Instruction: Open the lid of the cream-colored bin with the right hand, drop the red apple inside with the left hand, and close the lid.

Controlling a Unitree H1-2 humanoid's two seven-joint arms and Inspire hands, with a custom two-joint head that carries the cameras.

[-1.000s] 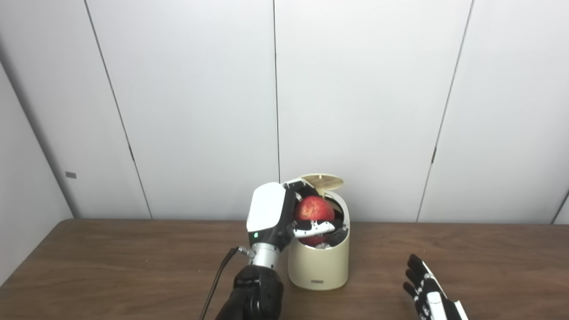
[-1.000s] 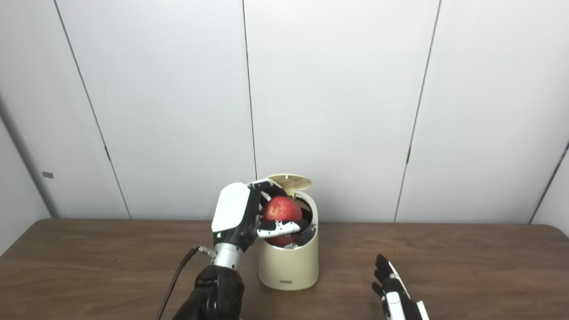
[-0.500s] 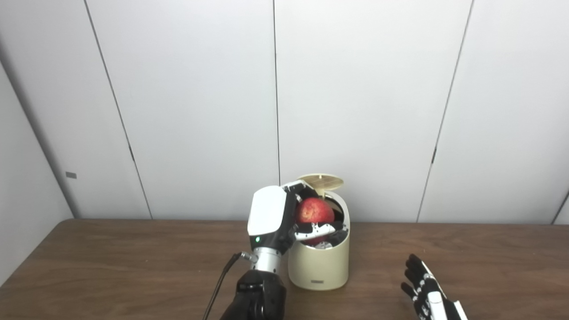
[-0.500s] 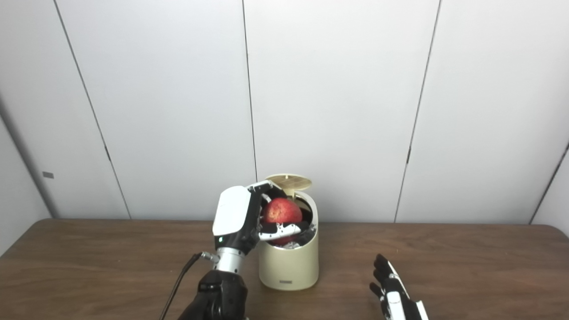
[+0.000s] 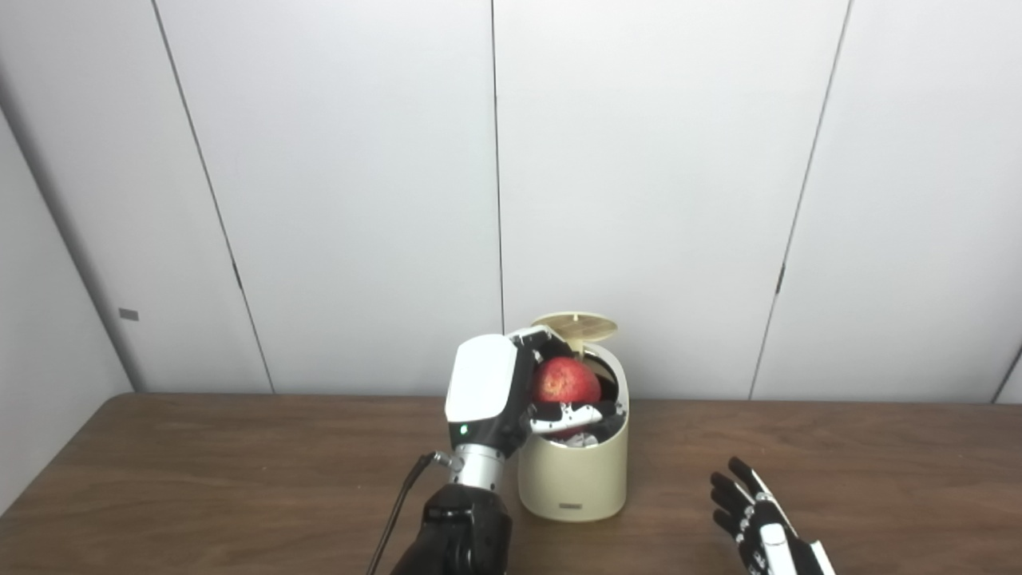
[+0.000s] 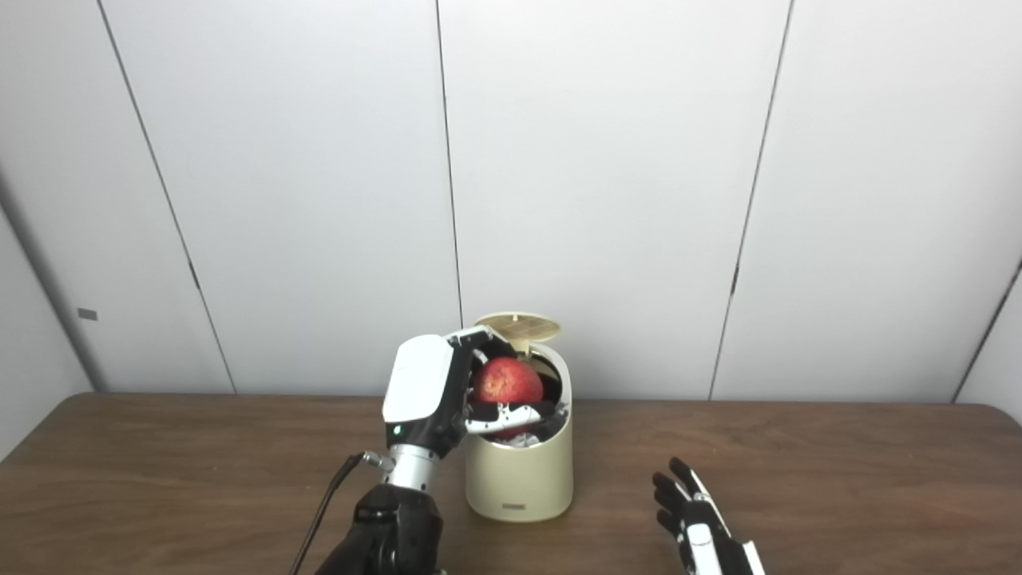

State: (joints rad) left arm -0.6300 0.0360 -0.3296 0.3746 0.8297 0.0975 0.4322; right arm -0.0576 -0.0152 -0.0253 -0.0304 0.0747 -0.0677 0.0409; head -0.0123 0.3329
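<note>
1. One brown wood-grain surface (image 5: 200, 479) spans the whole width in front of a wall of pale panels.
2. One cream-colored bin (image 5: 572, 471) stands upright on the surface near its middle. It is a rounded cylinder with a small dark label low on its front. Crumpled pale and dark contents show just under the rim.
3. Two hands are in view.
   - The left hand (image 5: 511, 391), with a white back plate and black fingers tipped in white, is at the bin's left side, raised to its mouth. Its fingers wrap around the fruit from the left and below.
   - The right hand (image 6: 693, 519), black with white trim, sits low at the bottom edge, well apart from the bin on its right. Its fingers are spread and hold nothing.
4. One lid (image 5: 578, 324), a round cream disc with a faint grid on its underside, stands raised above the back of the bin's rim, leaving the opening clear.
5. One red apple (image 5: 565, 380), round and mottled red with lighter speckles, is held in the left hand right at the bin's mouth, its lower part below the rim line.
</note>
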